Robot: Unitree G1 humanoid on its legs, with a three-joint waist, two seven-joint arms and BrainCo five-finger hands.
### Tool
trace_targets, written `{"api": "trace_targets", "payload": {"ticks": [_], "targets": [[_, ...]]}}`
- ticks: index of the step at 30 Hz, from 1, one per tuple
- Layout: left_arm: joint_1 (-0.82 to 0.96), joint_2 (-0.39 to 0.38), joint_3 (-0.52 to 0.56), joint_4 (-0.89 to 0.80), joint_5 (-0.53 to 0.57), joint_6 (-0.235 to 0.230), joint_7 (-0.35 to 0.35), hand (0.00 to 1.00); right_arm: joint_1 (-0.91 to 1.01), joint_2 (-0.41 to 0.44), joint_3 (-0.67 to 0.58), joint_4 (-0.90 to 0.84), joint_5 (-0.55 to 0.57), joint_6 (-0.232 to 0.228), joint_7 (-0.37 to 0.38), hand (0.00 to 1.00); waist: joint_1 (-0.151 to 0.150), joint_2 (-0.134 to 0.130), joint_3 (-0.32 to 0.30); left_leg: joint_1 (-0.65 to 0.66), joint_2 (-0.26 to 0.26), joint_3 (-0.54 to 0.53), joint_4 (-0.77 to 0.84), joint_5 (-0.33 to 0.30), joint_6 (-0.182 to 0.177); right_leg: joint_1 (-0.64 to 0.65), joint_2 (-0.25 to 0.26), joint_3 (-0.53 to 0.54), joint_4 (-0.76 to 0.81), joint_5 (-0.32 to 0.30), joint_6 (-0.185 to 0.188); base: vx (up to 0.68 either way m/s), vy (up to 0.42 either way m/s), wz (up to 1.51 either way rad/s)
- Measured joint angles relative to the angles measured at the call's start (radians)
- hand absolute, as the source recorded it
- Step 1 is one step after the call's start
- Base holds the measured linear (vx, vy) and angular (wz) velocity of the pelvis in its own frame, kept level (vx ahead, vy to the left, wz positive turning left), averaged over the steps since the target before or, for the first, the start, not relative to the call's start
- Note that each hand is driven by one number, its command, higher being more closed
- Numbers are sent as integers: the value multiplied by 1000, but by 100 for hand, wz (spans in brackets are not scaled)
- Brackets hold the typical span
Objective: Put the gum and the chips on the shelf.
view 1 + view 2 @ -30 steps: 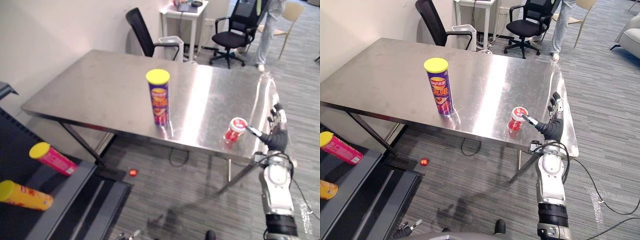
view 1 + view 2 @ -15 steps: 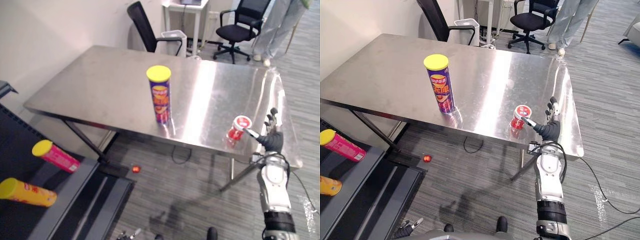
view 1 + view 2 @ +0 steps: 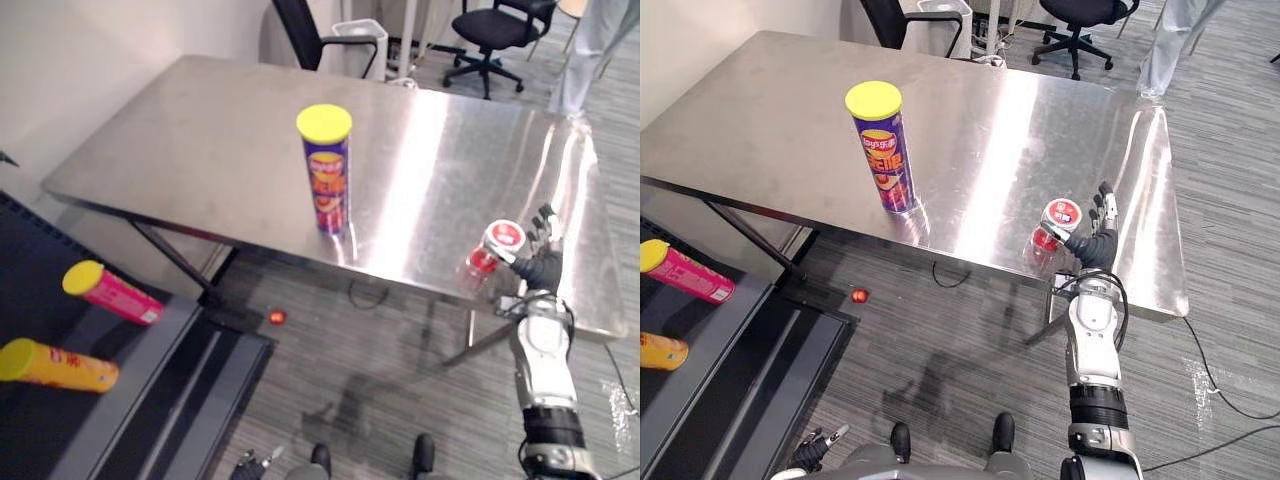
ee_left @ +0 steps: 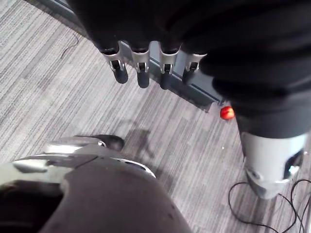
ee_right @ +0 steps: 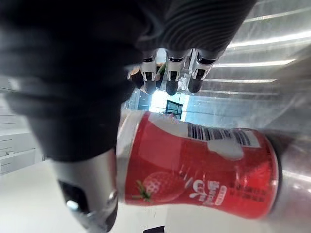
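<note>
The chips can [image 3: 325, 175], purple with a yellow lid, stands upright in the middle of the steel table [image 3: 200, 130]. The red gum tub [image 3: 495, 250] stands near the table's front right edge. My right hand [image 3: 543, 265] is right beside it, open. In the right wrist view the gum tub [image 5: 199, 165] sits between the straight fingers [image 5: 167, 80] and the thumb [image 5: 90, 194], which are not curled round it. My left hand [image 4: 160, 29] hangs open over the carpet floor.
A dark shelf [image 3: 150, 380] at the lower left holds a pink can [image 3: 110, 295] and an orange can [image 3: 60, 365], both standing upright. A red ball [image 3: 277, 317] lies on the floor by the table leg. Office chairs [image 3: 500, 30], a bin and a person's legs [image 3: 590, 50] are beyond the table.
The camera has shifted, so the whole scene sits differently. My right hand has moved in on the gum tub, which now sits between thumb and fingers.
</note>
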Motion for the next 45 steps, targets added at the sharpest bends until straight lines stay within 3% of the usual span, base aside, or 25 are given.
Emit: {"api": "trace_targets", "payload": {"ticks": [6, 7, 21, 35, 45], "targets": [[1, 0, 0, -17, 0, 0, 2, 0, -12, 0, 30, 0, 0, 0, 6, 0, 4, -7, 12, -11, -1, -7, 3, 0, 0, -5, -1, -5, 0, 0, 0, -34, -25, 3], [1, 0, 0, -17, 0, 0, 2, 0, -14, 0, 42, 0, 0, 1, 8, 100, 4, -7, 12, -12, 0, -7, 3, 0, 0, -6, -1, -6, 0, 0, 0, 0, 0, 0], [0, 0, 11, -27, -28, -1, 8, 0, -53, 2, 131, -3, 0, -4, 41, 100, 8, -19, 35, -14, -1, -15, 3, 1, 1, -4, -1, -14, 0, 0, 0, -5, -4, 0], [0, 0, 17, -33, -26, -1, 20, 0, -34, 2, 137, -4, 1, -4, 42, 100, 8, -24, 37, 5, 0, -30, 2, 1, 1, 25, -1, -31, -1, 0, 0, -8, -10, 2], [7, 0, 17, -35, -23, 1, 18, 0, 8, -4, 12, -222, 46, -26, 57, 100, -8, -24, 35, 26, 2, -53, 16, 1, 2, 45, -3, -40, 39, -5, -5, -41, -15, 5]]}}
